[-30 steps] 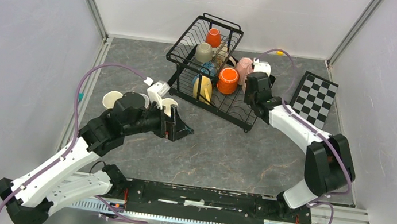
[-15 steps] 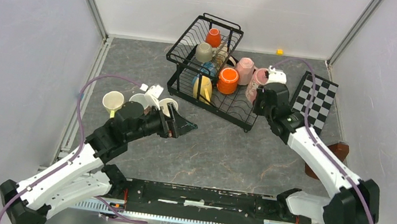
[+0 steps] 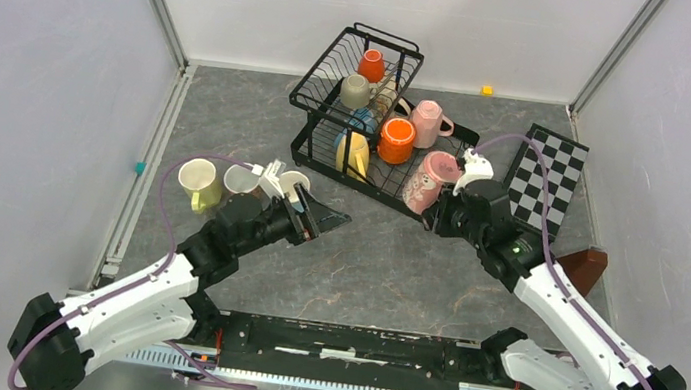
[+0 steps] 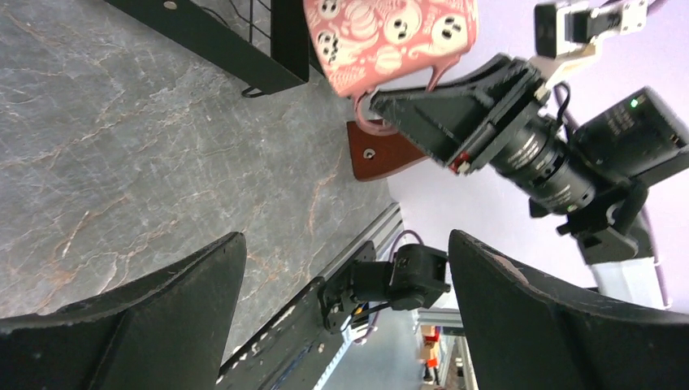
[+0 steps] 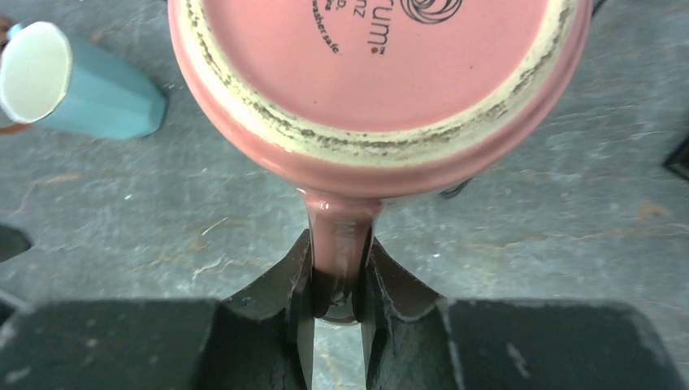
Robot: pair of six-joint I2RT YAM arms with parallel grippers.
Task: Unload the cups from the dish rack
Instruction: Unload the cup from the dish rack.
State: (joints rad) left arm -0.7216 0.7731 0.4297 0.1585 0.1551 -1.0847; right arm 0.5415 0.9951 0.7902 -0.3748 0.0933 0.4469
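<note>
Grey marble tabletop (image 3: 382, 270), dish rack (image 3: 333, 67) at back. My R gripper (image 5: 337, 280) has the pink mug (image 5: 374, 73) pinched tight by the handle, L gripper (image 3: 326, 223) wide open w/ nothing in it.

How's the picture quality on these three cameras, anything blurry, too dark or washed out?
Top external: even, soft light, sharp throughout, no glare on the dish rack. Left wrist: the pink mug is crisp, the fingers of the left pincer are near-black shapes. Right wrist: the print on the mug's base is readable, the right pincer gripping its handle looks dark and soft.
</note>
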